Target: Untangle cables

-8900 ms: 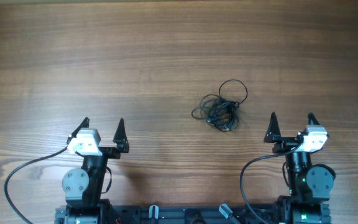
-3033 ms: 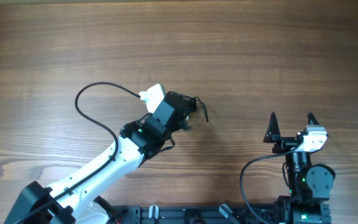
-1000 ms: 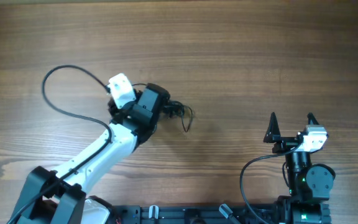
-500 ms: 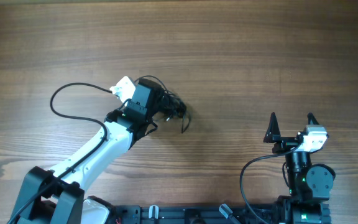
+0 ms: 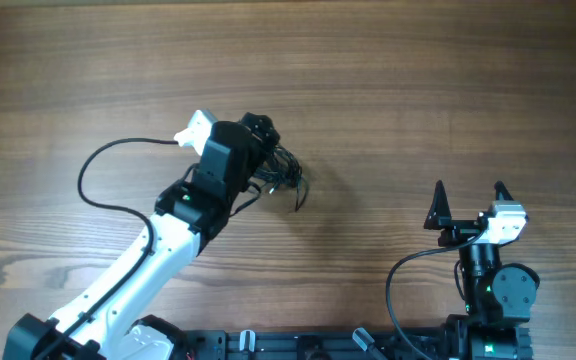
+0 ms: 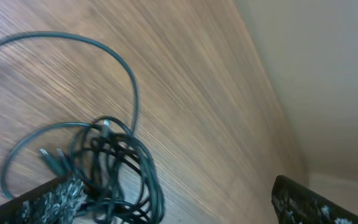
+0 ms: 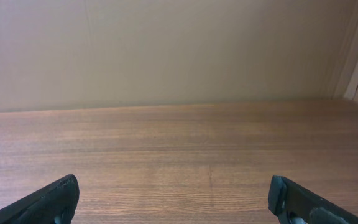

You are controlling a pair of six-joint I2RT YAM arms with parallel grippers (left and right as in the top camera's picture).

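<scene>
The thin black flexible cables (image 6: pixel 107 171) lie as a small knotted bundle on the brown wood-grain table (image 5: pixel 418 80), left of its middle and well apart from the right arm. From the knot one wide loop (image 6: pixel 128 68) arches away over bare wood, a pair of small plug ends (image 6: pixel 45 155) pokes out to one side, and in the overhead view a short tail (image 5: pixel 299 197) curls off below.

The left gripper (image 6: pixel 173 186) hangs just over the bundle with its jaws spread wide and nothing between them. The knot lies below, toward one finger rather than in the middle of the gap.

The step in hand looks like choosing a fresh hold. It would go best to close on a single free strand, the wide loop or a plug end, and not on the knot, which would only drag along whole. Draw that strand slowly outward, low over the wood.

The right gripper (image 5: pixel 469 200) rests near its base, jaws wide and empty. Bringing it in to pin the knot would give the pull something to work against.
</scene>
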